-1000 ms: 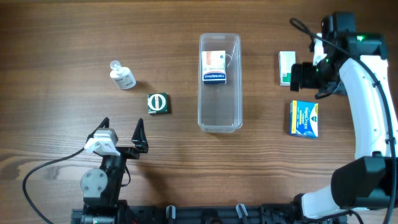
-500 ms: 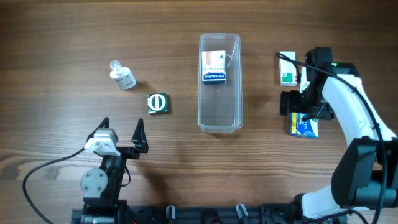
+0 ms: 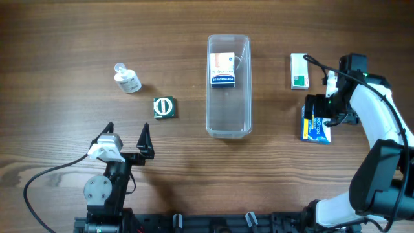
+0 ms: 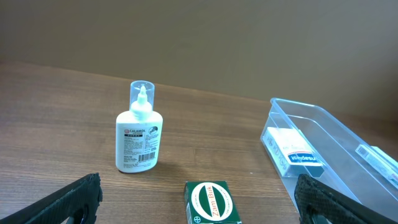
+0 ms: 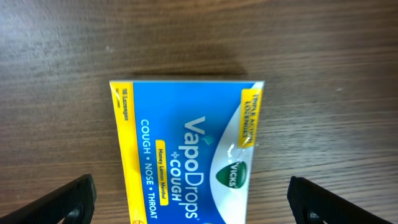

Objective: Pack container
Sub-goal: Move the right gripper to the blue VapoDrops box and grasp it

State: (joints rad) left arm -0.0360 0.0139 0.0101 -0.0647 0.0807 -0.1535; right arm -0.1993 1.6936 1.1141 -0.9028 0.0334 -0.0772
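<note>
The clear plastic container [image 3: 228, 120] stands mid-table with one white and blue box [image 3: 222, 69] in its far end; it also shows in the left wrist view [image 4: 348, 155]. My right gripper [image 3: 315, 116] hangs open right over the blue VapoDrops box [image 3: 316, 129], its fingers wide on either side of that box [image 5: 186, 155]. My left gripper [image 3: 126, 139] is open and empty near the front left, just short of the green Zam-Buk box [image 3: 164, 107], which shows between the fingers in the left wrist view [image 4: 210, 202].
A small white bottle [image 3: 127, 79] with a clear cap stands at the far left, also in the left wrist view [image 4: 139, 134]. A white and green box [image 3: 299, 70] lies to the right of the container, beyond the blue box.
My right gripper came from near the white and green box toward me and settled over the blue VapoDrops box. The left arm has not moved.
</note>
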